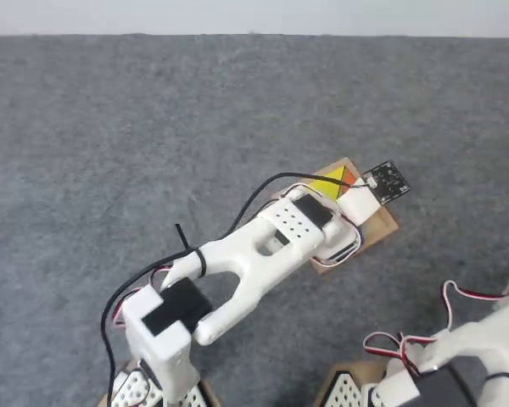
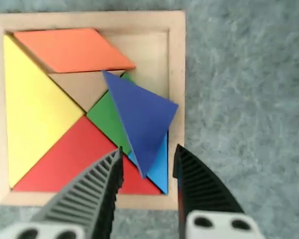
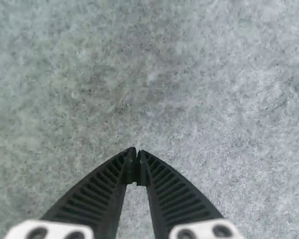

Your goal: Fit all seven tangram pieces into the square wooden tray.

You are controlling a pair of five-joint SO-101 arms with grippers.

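Note:
The square wooden tray (image 2: 177,59) holds a yellow triangle (image 2: 35,109), a red triangle (image 2: 74,159), an orange parallelogram (image 2: 72,50), a tan triangle (image 2: 79,87), a green piece (image 2: 107,119) and a light blue piece (image 2: 159,167). A dark blue triangle (image 2: 139,114) lies tilted across the green and light blue pieces, not flat in the bare corner. My left gripper (image 2: 148,152) hovers open over the tray's edge, with the triangle's tip between its fingers. In the high view that arm covers most of the tray (image 1: 382,227). My right gripper (image 3: 136,152) is shut above bare carpet.
Grey carpet (image 1: 110,127) spreads all around the tray. The right arm (image 1: 458,348) sits folded at the near right corner, beside both arm bases along the front edge.

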